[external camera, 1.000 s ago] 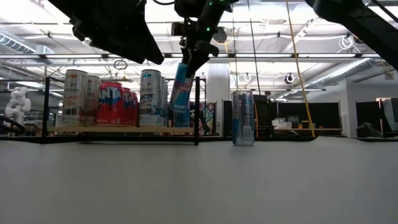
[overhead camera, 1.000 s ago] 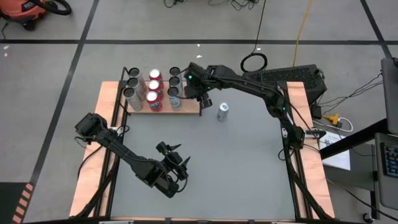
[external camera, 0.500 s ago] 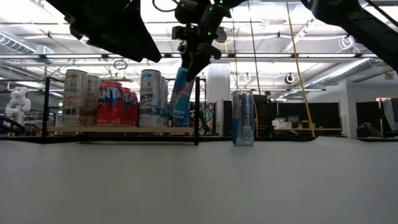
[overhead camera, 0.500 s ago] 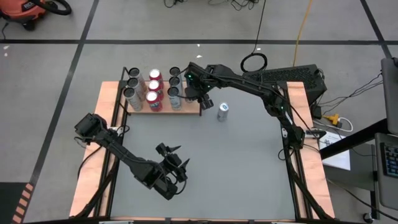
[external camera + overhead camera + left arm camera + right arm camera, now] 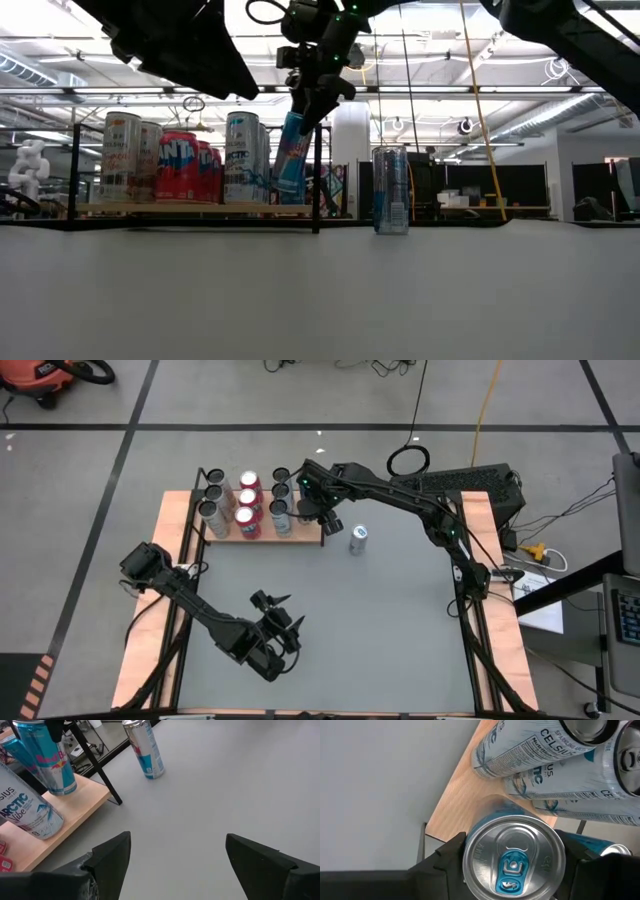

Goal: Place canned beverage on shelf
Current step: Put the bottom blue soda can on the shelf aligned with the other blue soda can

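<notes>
A: What is the right gripper [image 5: 308, 506] holding?

B: A blue can [image 5: 291, 158], pinched near its top between the two fingers. In the right wrist view the silver lid with its blue tab [image 5: 512, 859] fills the space between them. In the low view the can leans, its top tilted toward the gripper.

A: Where is it relative to the shelf [image 5: 300, 536]?

B: Over the shelf's right end, beside the black corner post [image 5: 317, 178]. The left wrist view shows its base down at the wood, with "Red Bull" lettering in red on the blue side [image 5: 46, 760]. Whether it rests fully on the board I cannot tell.

A: What else can be read?

B: The white cans [image 5: 535, 747] next to it say "CELSIUS", with "SPARKLING" in small print, and from the left wrist view one reads "ARCTIC Vibe" [image 5: 27, 810]. The red cans [image 5: 182, 167] in the low view show large white letters, "NTA". Grey-white cans [image 5: 120, 157] stand at the far left of the shelf; their print is too small to read.

A: Anything off the shelf?

B: One silver and blue can [image 5: 358, 539] stands upright on the table [image 5: 400, 620], just right of the shelf.

A: And the left gripper [image 5: 280, 622]?

B: Over the near part of the table, well away from the shelf, fingers spread and holding nothing.
</notes>
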Action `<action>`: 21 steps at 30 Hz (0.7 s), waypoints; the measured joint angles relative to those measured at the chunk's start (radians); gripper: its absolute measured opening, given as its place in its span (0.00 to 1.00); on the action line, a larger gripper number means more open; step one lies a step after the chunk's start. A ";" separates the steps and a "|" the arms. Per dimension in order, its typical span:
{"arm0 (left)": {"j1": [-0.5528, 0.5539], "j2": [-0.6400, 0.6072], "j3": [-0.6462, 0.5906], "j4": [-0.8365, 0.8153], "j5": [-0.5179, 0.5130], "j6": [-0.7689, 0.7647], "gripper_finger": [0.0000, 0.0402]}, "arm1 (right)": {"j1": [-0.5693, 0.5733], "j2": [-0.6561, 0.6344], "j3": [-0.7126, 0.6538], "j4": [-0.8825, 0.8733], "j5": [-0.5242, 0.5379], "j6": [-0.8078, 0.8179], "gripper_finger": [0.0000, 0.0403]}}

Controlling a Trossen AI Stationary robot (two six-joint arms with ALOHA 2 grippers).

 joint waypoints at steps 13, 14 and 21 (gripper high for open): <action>-0.004 0.000 0.000 0.000 0.000 -0.001 0.79 | -0.001 0.001 0.000 0.007 0.003 -0.003 0.54; -0.004 0.000 0.000 0.000 0.000 -0.002 0.79 | -0.002 0.001 0.000 0.008 0.003 -0.003 0.54; -0.004 0.000 0.000 0.000 0.001 -0.003 0.79 | -0.004 0.001 0.000 0.010 0.002 -0.010 0.53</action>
